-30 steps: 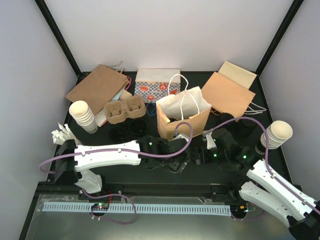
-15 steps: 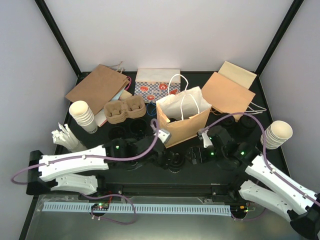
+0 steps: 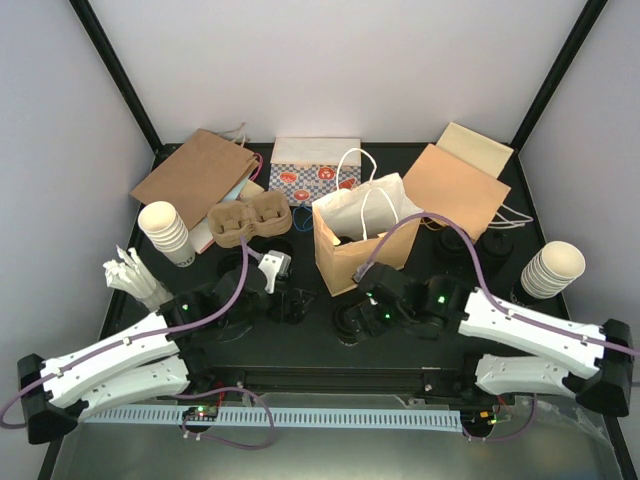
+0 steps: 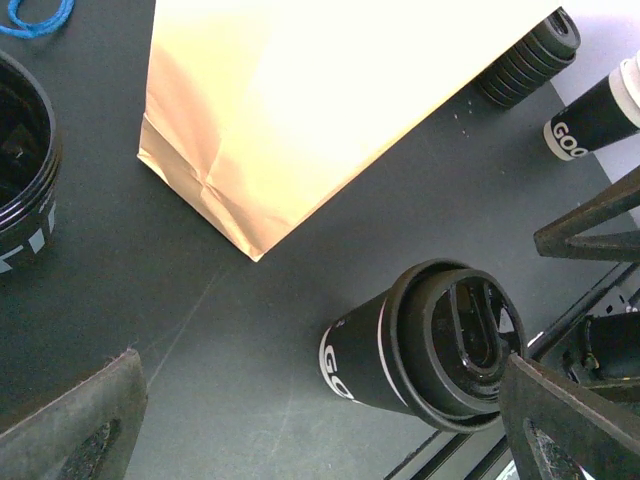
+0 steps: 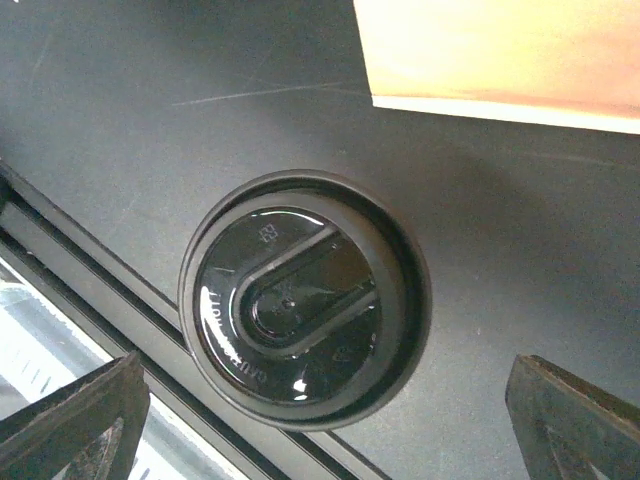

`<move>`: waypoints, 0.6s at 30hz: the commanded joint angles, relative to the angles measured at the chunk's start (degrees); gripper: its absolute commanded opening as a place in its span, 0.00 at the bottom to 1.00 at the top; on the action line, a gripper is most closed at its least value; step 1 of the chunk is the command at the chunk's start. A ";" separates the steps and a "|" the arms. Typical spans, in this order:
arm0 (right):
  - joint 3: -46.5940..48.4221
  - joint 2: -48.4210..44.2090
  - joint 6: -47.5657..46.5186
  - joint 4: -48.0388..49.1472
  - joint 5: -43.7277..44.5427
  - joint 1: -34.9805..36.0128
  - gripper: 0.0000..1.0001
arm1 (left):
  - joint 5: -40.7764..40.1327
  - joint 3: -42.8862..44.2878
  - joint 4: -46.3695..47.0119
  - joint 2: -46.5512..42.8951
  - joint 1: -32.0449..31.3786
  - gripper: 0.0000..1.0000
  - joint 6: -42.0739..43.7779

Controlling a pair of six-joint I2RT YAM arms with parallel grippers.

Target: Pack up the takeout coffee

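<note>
One takeout coffee cup [image 3: 350,325], black with a black lid [image 5: 305,300], stands upright on the dark table just in front of the open brown paper bag [image 3: 365,238]. My right gripper [image 3: 358,318] hangs open right over it, and the lid shows ahead of its spread fingertips [image 5: 75,420]. My left gripper [image 3: 288,305] is open and empty, to the left of that cup [image 4: 430,345]. Another black cup [image 4: 20,170] sits at the left edge of the left wrist view. Further black cups [image 3: 492,245] stand behind the right arm.
Brown pulp cup carriers [image 3: 250,220] and a cream cup stack [image 3: 165,232] stand at back left, and another stack [image 3: 553,268] at right. Flat brown bags [image 3: 195,175] [image 3: 455,185] and a patterned box [image 3: 315,175] line the back. A lid stack [image 4: 530,60] lies beyond the bag.
My left arm has pulled back to the left, away from the cup. The right arm has swung left until its gripper is over the cup, jaws opened wider.
</note>
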 commanded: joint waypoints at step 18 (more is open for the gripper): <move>9.26 13.52 1.16 -5.63 9.86 7.07 0.97 | 6.51 -5.51 3.22 -4.08 3.98 0.99 -1.54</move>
